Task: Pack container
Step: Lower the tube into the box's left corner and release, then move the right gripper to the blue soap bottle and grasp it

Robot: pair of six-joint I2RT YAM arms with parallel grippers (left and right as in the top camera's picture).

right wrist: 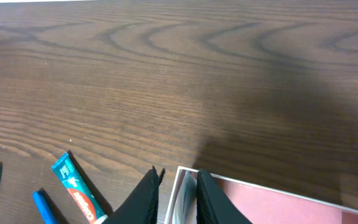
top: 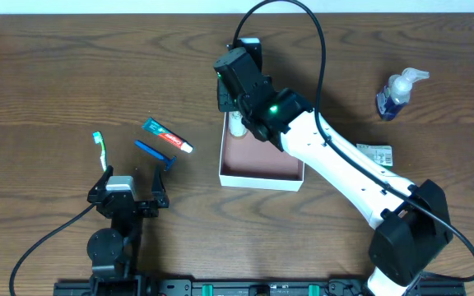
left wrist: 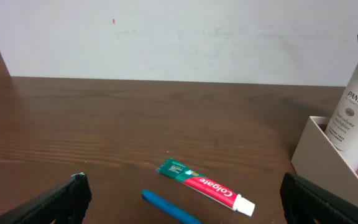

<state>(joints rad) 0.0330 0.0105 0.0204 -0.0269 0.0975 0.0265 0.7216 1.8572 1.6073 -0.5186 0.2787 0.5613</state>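
From above, the square, shallow white cardboard container (top: 260,182) with its pinkish-brown inside sits near the middle of the dark wooden counter (top: 72,66). The right gripper (top: 237,117) hangs over the container's far left corner, where a tall white plastic Pantene bottle (top: 237,127) stands inside. The left gripper (top: 132,187) is raised near the front edge, well apart from the container, its jaws spread wide and empty. Between the two lie a green-and-red Colgate toothpaste tube (top: 168,136), a slim blue plastic stick (top: 153,153) – razor or pen, I cannot tell – and a green-headed toothbrush (top: 99,148). Off to the right are a clear pump bottle of blue liquid (top: 397,92) and a small printed packet (top: 375,154).

The left wrist view confirms the wide-open jaws with nothing between them. It shows the toothpaste tube just ahead and the bottle upright behind the container's thin wall.

In the right wrist view the jaws stand narrow, pressed on a pale shape that I take to be the bottle's top. The container's rim and pink floor show just beyond.

The container looks light and flimsy – its thin card walls would likely flex under a pinch, and it would slide on the smooth wood if nudged. The best hold is probably a wall close to a corner, where the card is stiffest, taken gently.
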